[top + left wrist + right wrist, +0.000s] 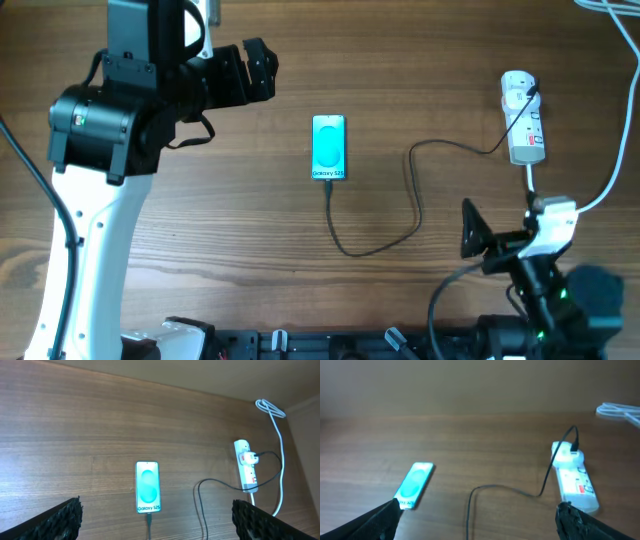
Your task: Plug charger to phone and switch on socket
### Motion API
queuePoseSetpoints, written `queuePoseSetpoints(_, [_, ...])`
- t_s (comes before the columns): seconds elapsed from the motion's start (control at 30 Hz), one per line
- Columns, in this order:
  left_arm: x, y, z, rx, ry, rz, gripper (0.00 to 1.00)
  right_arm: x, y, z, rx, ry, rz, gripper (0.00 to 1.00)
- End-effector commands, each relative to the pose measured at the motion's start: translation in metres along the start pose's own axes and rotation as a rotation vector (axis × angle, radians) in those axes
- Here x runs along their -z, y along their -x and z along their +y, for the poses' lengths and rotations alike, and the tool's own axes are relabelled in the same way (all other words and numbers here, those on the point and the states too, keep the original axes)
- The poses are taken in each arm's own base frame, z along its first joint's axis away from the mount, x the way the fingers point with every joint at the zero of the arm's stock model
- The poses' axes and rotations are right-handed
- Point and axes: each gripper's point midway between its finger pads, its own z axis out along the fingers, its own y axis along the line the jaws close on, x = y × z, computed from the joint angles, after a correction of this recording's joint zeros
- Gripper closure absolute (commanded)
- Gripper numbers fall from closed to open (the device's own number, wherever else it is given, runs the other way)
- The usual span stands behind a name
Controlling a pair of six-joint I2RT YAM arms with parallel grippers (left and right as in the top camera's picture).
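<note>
The phone (pixel 329 147) lies face up mid-table with its cyan screen lit; it also shows in the left wrist view (pixel 148 486) and the right wrist view (pixel 414 485). The charger's thin black cable (pixel 415 200) runs from its plug tip (pixel 148 518), which touches the phone's lower edge, in a loop to the adapter (pixel 533 95) seated in the white socket (pixel 523 125). My left gripper (pixel 268 70) is open and empty, up and left of the phone. My right gripper (pixel 497 225) is open and empty, just below the socket (pixel 575 480).
The socket's thicker white cord (pixel 612 190) curves off to the right edge and loops at the far right (pixel 272 410). The arm bases stand along the front edge (pixel 300 345). The table is bare wood (pixel 200 220) to the left of the phone.
</note>
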Motion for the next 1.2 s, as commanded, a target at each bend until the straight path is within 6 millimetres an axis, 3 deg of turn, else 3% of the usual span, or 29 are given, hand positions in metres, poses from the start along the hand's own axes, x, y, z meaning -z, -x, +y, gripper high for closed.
queuePoseSetpoints(0.0, [0.006, 0.001, -0.001, 0.01, -0.001, -0.015, 0.0, 0.0, -0.003, 0.005, 0.06, 0.03, -0.083, 0.0])
queuePoseSetpoints(0.27, [0.006, 0.001, -0.001, 0.01, -0.001, -0.015, 0.0, -0.023, -0.014, 0.004, 0.096, 0.051, -0.254, 0.0])
queuePoseSetpoints(0.5, [0.005, 0.001, -0.001, 0.01, 0.0, -0.015, 0.0, -0.039, -0.029, 0.005, 0.106, 0.07, -0.281, 0.0])
queuePoseSetpoints(0.77, [0.006, 0.001, -0.001, 0.01, -0.001, -0.015, 0.0, -0.057, -0.059, 0.012, 0.184, 0.099, -0.27, 0.0])
queuePoseSetpoints(0.87, [0.006, 0.001, -0.001, 0.01, 0.0, -0.016, 0.0, -0.058, -0.059, 0.014, 0.222, 0.103, -0.281, 0.0])
queuePoseSetpoints(1.17, [0.005, 0.001, -0.001, 0.01, 0.0, -0.015, 0.0, -0.059, -0.06, -0.014, 0.142, -0.054, -0.264, 0.0])
